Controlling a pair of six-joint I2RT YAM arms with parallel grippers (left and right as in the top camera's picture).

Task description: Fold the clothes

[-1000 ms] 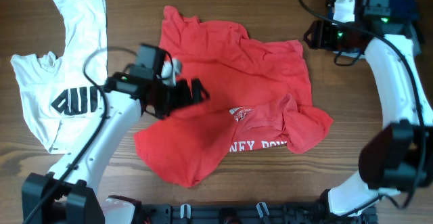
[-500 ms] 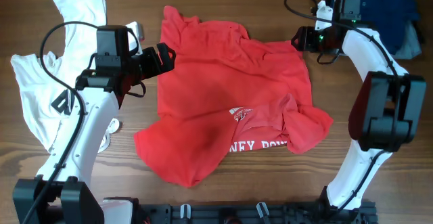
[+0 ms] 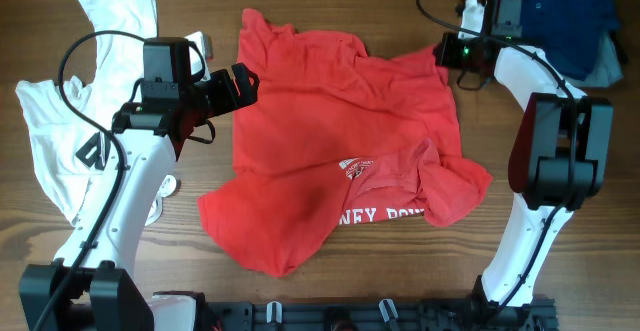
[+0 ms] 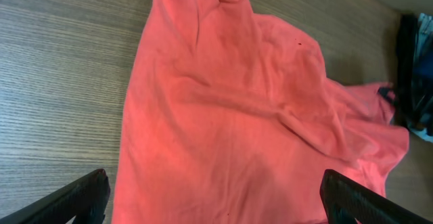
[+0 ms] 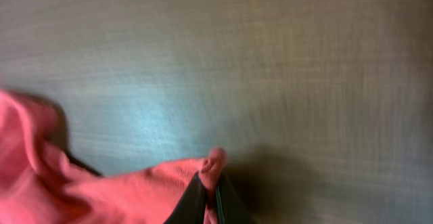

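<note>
A large red T-shirt lies crumpled mid-table, white lettering near its lower right. My left gripper hovers over the shirt's upper left edge, open wide; in the left wrist view red cloth fills the space between its two fingertips. My right gripper is at the shirt's upper right corner, shut on a pinch of red fabric that pokes up between its fingers. A white T-shirt with black print lies at the far left.
Dark blue folded clothes sit at the back right corner, with a light blue-grey piece beside them. A black rail runs along the table's front edge. Bare wood shows to the right of the red shirt.
My right gripper has closed on the red shirt's upper right corner. A second ago my left arm was over the shirt's left part; it swung up to the upper left edge and has held since.
</note>
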